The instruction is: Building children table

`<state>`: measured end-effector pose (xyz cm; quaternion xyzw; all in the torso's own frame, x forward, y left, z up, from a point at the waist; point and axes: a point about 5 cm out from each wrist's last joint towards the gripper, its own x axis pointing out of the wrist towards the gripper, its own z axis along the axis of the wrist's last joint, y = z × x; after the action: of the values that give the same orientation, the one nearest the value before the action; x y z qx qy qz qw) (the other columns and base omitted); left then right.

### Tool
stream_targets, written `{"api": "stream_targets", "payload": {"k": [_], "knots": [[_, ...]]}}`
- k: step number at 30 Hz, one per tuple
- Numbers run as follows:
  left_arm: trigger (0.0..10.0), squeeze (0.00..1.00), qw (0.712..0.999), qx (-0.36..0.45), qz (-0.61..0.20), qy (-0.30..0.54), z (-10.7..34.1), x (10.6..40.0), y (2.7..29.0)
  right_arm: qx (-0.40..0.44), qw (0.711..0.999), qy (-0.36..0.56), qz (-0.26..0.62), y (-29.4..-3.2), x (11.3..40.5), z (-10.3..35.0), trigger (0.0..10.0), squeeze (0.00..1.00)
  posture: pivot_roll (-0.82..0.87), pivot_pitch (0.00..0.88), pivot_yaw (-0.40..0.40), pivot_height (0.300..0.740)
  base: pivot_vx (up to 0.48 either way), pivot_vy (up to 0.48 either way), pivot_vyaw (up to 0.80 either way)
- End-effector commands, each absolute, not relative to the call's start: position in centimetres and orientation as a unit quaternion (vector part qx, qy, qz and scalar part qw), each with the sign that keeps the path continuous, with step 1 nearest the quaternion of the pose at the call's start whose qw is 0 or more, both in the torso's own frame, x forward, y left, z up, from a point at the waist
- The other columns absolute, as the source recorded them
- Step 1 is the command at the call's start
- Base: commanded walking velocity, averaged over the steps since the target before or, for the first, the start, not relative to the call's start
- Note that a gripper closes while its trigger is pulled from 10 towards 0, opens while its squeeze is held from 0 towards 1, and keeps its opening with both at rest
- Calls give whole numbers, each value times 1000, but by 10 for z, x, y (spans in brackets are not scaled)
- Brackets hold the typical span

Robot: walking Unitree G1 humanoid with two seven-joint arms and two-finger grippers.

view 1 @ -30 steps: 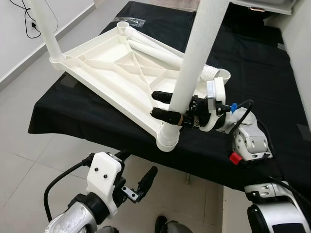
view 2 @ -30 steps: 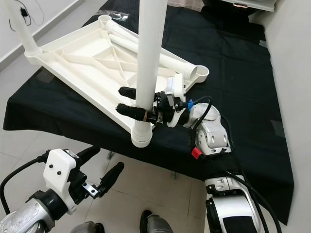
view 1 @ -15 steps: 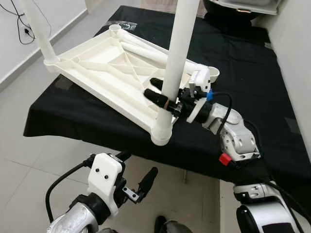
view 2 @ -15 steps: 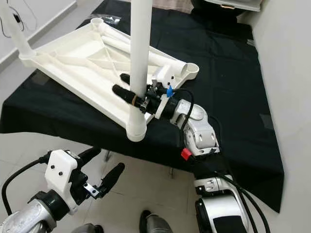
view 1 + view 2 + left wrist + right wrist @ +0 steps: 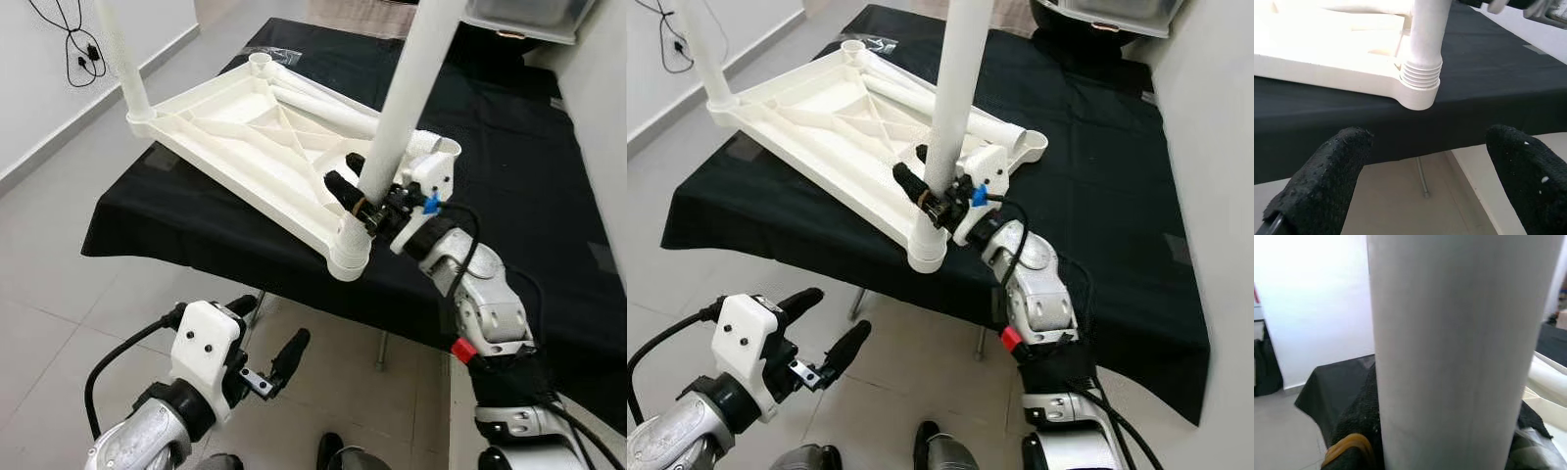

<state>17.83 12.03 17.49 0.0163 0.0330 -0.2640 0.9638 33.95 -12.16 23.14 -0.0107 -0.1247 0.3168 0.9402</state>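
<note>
My right gripper [image 5: 359, 189] stays clamped on the white leg [image 5: 402, 98], now tilted differently in the upturned tabletop's [image 5: 257, 137] corner socket on the black surface [image 5: 509, 186], so seating continues; left gripper [image 5: 263, 354] hangs open.

Black cloth [image 5: 509, 127]: spread over the work surface, draped past its edges.
Floor [image 5: 59, 225]: laid with pale tiles.
Cable [image 5: 76, 39]: hung against the white wall.

Our right arm reaches fwd, elbow bent, right gripper [image 5: 355, 188] w/ both black fingers clamped round the upright white leg [image 5: 397, 98]. Our left gripper [image 5: 266, 345] hangs low, fingers spread, holding nothing.
</note>
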Motion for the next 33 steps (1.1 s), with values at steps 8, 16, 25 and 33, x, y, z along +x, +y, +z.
{"api": "stream_targets", "payload": {"k": [8, 16, 25, 33], "knots": [[10000, 0, 963, 23, -265, 38, 171, 181, 122, -10, 988, -5, 151, -130, 356, 192, 10000, 0, 141, 224, -94, 740, 0, 0, 0], [10000, 0, 964, 28, -263, 38, 172, 182, 125, -4, 996, -26, 85, -138, 354, 188, 10000, 0, 140, 224, -89, 740, 0, 0, 0], [10000, 0, 963, 30, -267, 36, 172, 183, 125, 29, 999, -36, -12, -141, 347, 190, 10000, 0, 139, 217, -86, 740, 0, 0, 0], [10000, 0, 963, 31, -266, 33, 172, 184, 125, 10, 997, -35, -65, -125, 347, 190, 10000, 0, 145, 214, -87, 740, 0, 0, 0]]}}
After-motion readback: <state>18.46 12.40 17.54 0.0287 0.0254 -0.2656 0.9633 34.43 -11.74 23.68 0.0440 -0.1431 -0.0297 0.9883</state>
